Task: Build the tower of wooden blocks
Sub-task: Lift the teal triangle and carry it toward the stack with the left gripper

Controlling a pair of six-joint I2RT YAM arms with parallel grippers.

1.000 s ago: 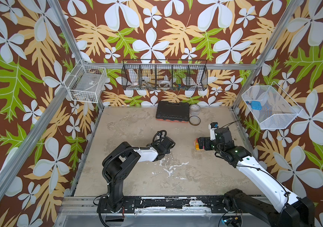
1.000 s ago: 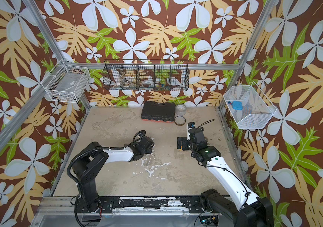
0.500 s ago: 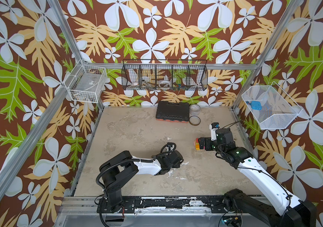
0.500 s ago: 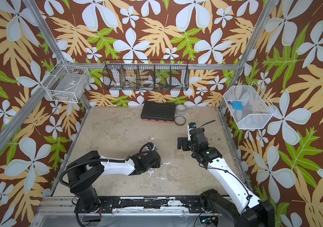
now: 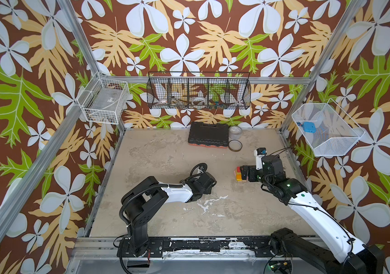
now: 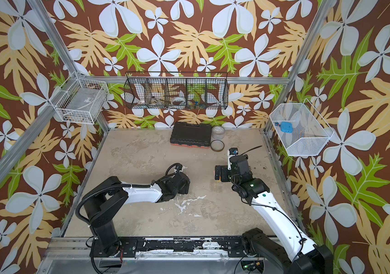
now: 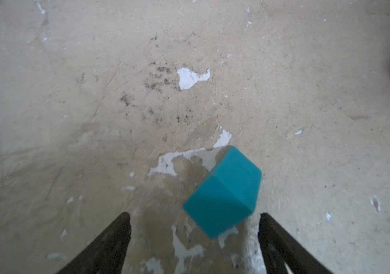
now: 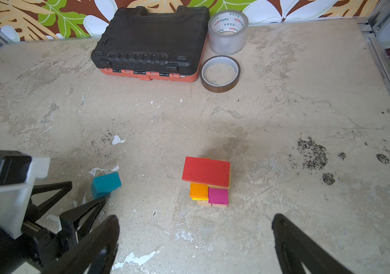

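The tower [image 8: 207, 182] is a low stack: a red brick [image 8: 206, 172] on top, orange [image 8: 198, 190] and magenta [image 8: 218, 195] blocks under it, plain wood lowest. In a top view the tower [image 5: 238, 175] shows just left of my right gripper [image 5: 244, 174]. In its wrist view the right gripper [image 8: 194, 217] is open and empty, a short way back from the stack. The teal wedge [image 7: 222, 192] lies on the table just ahead of my open left gripper [image 7: 194, 214], nearer one finger, and is not gripped. From the right wrist the wedge [image 8: 105, 183] sits at the left gripper's [image 8: 86, 192] tips.
A black tool case [image 5: 208, 137] and two tape rolls [image 5: 235, 145] stand at the back of the table. Wire baskets hang on the walls, and one [image 5: 327, 129] holds a blue gadget. The right frame rail [image 8: 388, 78] runs close to the right arm.
The left arm swung toward the front, then drew back a little, and its jaws widened around the teal wedge. The right arm and the tower have not moved.
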